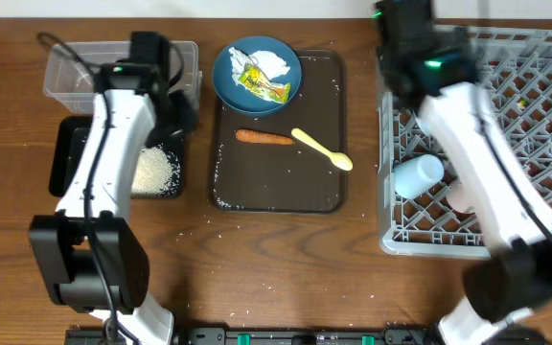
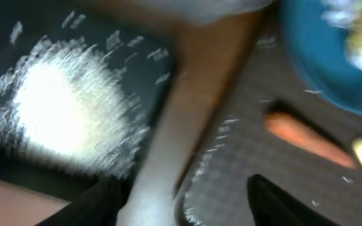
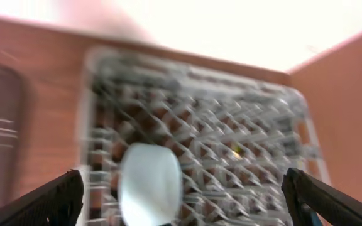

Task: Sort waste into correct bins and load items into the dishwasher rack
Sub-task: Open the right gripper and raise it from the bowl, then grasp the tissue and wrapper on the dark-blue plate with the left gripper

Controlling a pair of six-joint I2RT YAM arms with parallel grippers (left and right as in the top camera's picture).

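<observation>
Left gripper [image 2: 187, 204]: spread, empty, beside rice [image 1: 154, 171] in black tray [image 1: 65, 158], left edge. Right gripper [image 3: 182, 185]: spread, empty, over rack [image 1: 544, 86], right edge. Risk: thin carrot [image 1: 264, 137] may roll from a pinch.

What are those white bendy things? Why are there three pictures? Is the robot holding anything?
The white things are two robot arms. Each ends in a gripper with two fingers. The big picture looks down from above the table. The other two come from small cameras on the wrists. The dark shapes at the bottom of those pictures are the robot's own fingers. Both wrist pictures are blurry.

A brown tray carries a carrot, a yellow spoon and a blue dish. The dish holds a tissue and a wrapper. Beside it, a black tray has a pile of rice, and a clear tub sits behind that. On the other side, a grey rack holds a light blue cup.

The left gripper and the right gripper are both open and hold nothing.
</observation>
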